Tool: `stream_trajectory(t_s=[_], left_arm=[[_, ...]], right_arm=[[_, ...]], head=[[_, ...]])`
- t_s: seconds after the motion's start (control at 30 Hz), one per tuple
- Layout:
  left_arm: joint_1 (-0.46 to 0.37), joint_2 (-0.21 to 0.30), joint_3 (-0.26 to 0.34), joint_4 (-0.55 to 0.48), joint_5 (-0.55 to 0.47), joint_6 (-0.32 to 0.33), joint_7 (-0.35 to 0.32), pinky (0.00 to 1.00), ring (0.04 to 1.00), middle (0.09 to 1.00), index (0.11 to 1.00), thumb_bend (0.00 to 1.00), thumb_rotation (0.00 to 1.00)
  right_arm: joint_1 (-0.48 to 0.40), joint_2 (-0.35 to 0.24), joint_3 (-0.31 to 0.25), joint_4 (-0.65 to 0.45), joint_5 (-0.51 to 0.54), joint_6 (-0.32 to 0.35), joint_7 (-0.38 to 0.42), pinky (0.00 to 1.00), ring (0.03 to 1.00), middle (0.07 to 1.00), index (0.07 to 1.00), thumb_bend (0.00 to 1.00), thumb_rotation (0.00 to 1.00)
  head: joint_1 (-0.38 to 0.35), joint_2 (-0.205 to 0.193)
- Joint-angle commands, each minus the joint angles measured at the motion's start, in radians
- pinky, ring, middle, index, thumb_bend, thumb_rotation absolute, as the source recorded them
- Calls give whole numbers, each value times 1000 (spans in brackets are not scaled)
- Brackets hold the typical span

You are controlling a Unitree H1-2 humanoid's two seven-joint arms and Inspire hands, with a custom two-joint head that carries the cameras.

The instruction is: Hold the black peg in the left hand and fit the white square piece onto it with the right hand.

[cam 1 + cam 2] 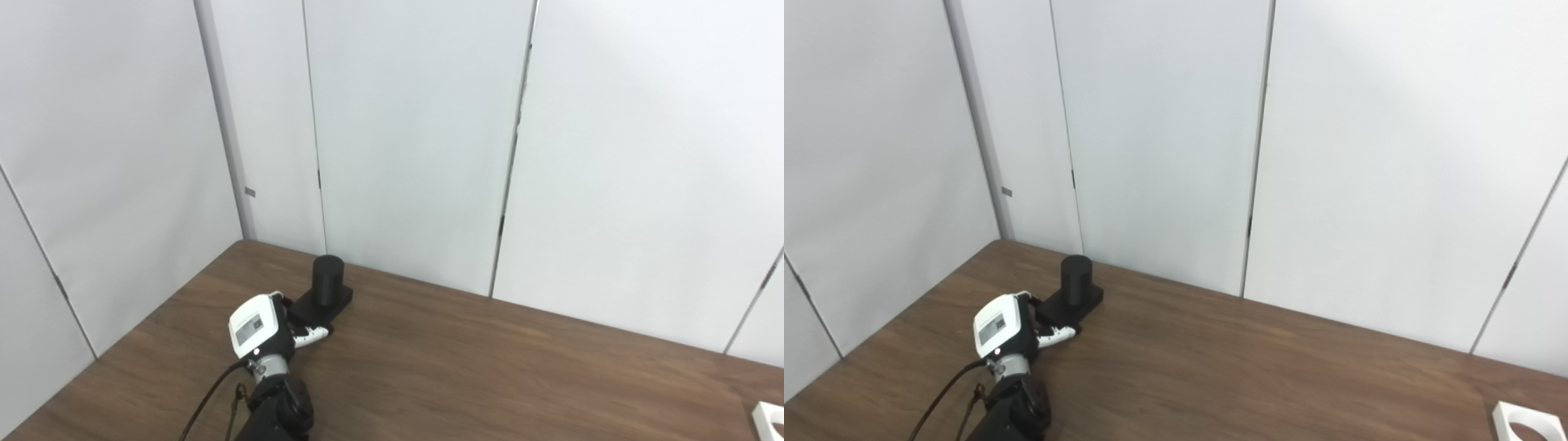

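On my far left, the left robot hand point(263, 327) comes up from the bottom edge with a dark cable trailing along its arm. It rests low on the counter point(465, 367), its white back plate facing my cameras. Its fingers point(311, 334) reach toward the flat base of the black peg point(327, 282) and touch or nearly touch its near edge, but the back of the hand hides the contact, so I cannot tell whether it has a hold on the base or is only lying against it. The peg stands upright on its square base near the back left corner of the counter, close to the white wall panels point(416, 141). Far to the right, well apart, the white square piece point(1528, 422) lies flat at the counter's near right edge, its round hole showing. I cannot see the right robot hand in either view.
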Motion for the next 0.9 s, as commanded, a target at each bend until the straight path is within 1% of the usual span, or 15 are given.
stream_trajectory(t_s=[0.0, 0.1, 0.23, 0.37, 0.47, 0.53, 0.57, 0.6, 0.67, 0.73, 0.87], left_arm=[[3, 23, -25, -52, -7, -37, -21, 745, 805, 748, 485, 506, 51], [44, 34, -60, -122, -6, -55, -57, 749, 803, 752, 486, 506, 51], [124, 55, -115, -265, -13, -85, -142, 790, 796, 766, 489, 502, 48], [216, 64, -158, -436, -16, -93, -251, 738, 794, 777, 491, 500, 53], [270, 74, -186, -526, -12, -115, -317, 711, 801, 781, 491, 498, 55], [303, 80, -204, -587, -13, -121, -370, 710, 814, 791, 492, 497, 56], [318, 86, -212, -616, -13, -126, -396, 717, 819, 794, 492, 497, 56], [330, 90, -218, -640, -15, -131, -419, 721, 822, 796, 492, 497, 56], [357, 98, -227, -691, -30, -149, -463, 728, 829, 802, 492, 497, 56], [384, 102, -240, -735, -44, -182, -497, 720, 826, 803, 491, 498, 54], [417, 106, -256, -790, -62, -218, -567, 702, 819, 805, 491, 500, 52]], right_arm=[[51, 33, 22, 23, 25, 1, 4, 989, 967, 931, 996, 746, 1000], [53, 38, 25, 11, 44, 13, 7, 989, 989, 954, 1000, 752, 1000], [61, 49, 31, -18, 43, 43, 1, 983, 999, 967, 1000, 740, 1000], [65, 58, 38, -52, 31, 85, -9, 999, 1000, 965, 1000, 717, 1000], [65, 64, 46, -71, 26, 101, -15, 995, 999, 967, 1000, 680, 1000], [66, 72, 50, -89, 29, 119, -19, 999, 1000, 969, 1000, 641, 1000], [67, 77, 54, -101, 28, 129, -23, 1000, 1000, 968, 1000, 626, 1000], [67, 81, 58, -109, 25, 135, -27, 1000, 999, 966, 1000, 604, 1000], [68, 85, 69, -127, 25, 149, -32, 1000, 996, 963, 1000, 575, 1000], [70, 88, 81, -144, 25, 167, -37, 1000, 997, 958, 1000, 551, 1000], [72, 88, 109, -170, -5, 206, -53, 1000, 1000, 952, 1000, 560, 1000]], head=[[-4, 3], [-22, 15], [-57, 36], [-97, 62], [-130, 79], [-151, 91], [-174, 101], [-179, 103], [-214, 120], [-243, 132], [-304, 168]])
